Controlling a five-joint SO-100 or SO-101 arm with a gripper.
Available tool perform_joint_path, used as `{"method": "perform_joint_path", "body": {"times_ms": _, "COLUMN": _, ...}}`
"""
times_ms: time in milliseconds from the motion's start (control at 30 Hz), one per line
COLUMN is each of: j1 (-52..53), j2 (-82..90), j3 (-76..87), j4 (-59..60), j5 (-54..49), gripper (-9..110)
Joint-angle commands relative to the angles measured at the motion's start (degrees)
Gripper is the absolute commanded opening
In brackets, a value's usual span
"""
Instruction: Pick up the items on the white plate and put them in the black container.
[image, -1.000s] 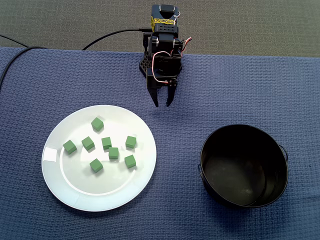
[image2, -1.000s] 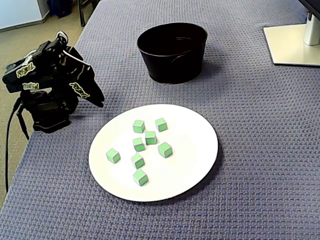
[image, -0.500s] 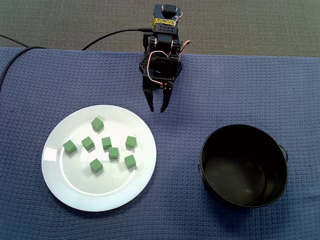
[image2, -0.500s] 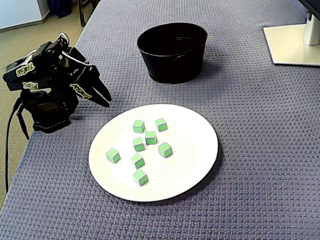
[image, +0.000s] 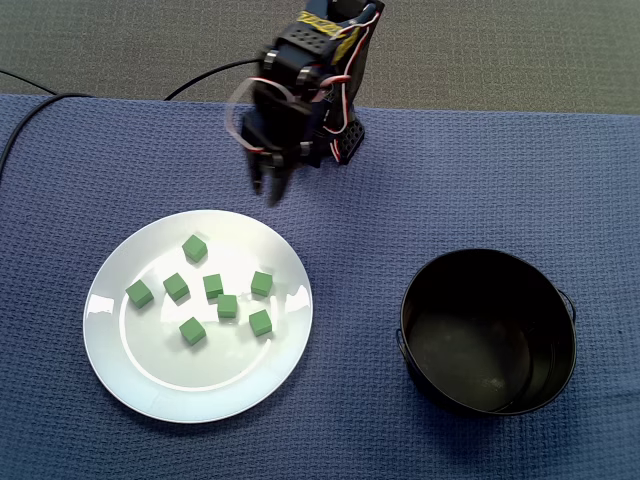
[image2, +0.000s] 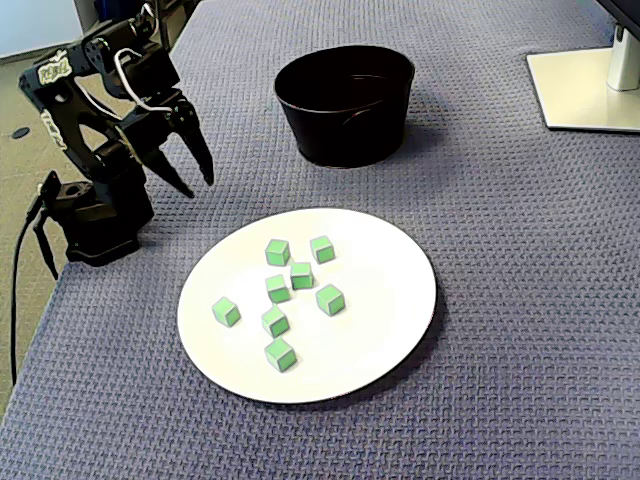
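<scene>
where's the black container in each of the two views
In a fixed view: the black container sits lower right, to the right of the white plate.
In a fixed view: the black container sits top centre, beyond the white plate.
Shared landmark: the white plate.

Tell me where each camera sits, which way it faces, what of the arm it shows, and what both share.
A fixed view: overhead, facing straight down at the white plate and black container; the arm stands at the top edge, gripper blurred.
A fixed view: raised off the plate end of the table, facing obliquely along it toward the monitor foot; whole arm at left, jaws apart.
Shared: plate, eight green cubes, container, arm.
</scene>
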Motion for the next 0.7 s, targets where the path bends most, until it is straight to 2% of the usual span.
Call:
{"method": "perform_joint_path", "body": {"times_ms": 0, "j1": 7.91, "j2": -9.40, "j3": -10.11, "j4": 0.35, "j5": 1.67, "gripper": 4}}
{"method": "perform_joint_path", "body": {"times_ms": 167, "j1": 14.24, "j2": -16.79, "j3": -10.72, "j4": -2.64, "j5": -0.26, "gripper": 3}}
{"method": "perform_joint_path", "body": {"times_ms": 367, "j1": 18.37, "j2": -25.40, "j3": -11.43, "j4": -7.29, "j5": -2.46, "gripper": 11}}
{"method": "perform_joint_path", "body": {"times_ms": 567, "j1": 16.35, "j2": -32.34, "j3": -12.66, "j4": -13.97, "j5": -7.29, "gripper": 22}}
{"method": "perform_joint_path", "body": {"times_ms": 667, "j1": 14.15, "j2": -35.60, "j3": -14.85, "j4": -12.66, "j5": -11.25, "gripper": 26}}
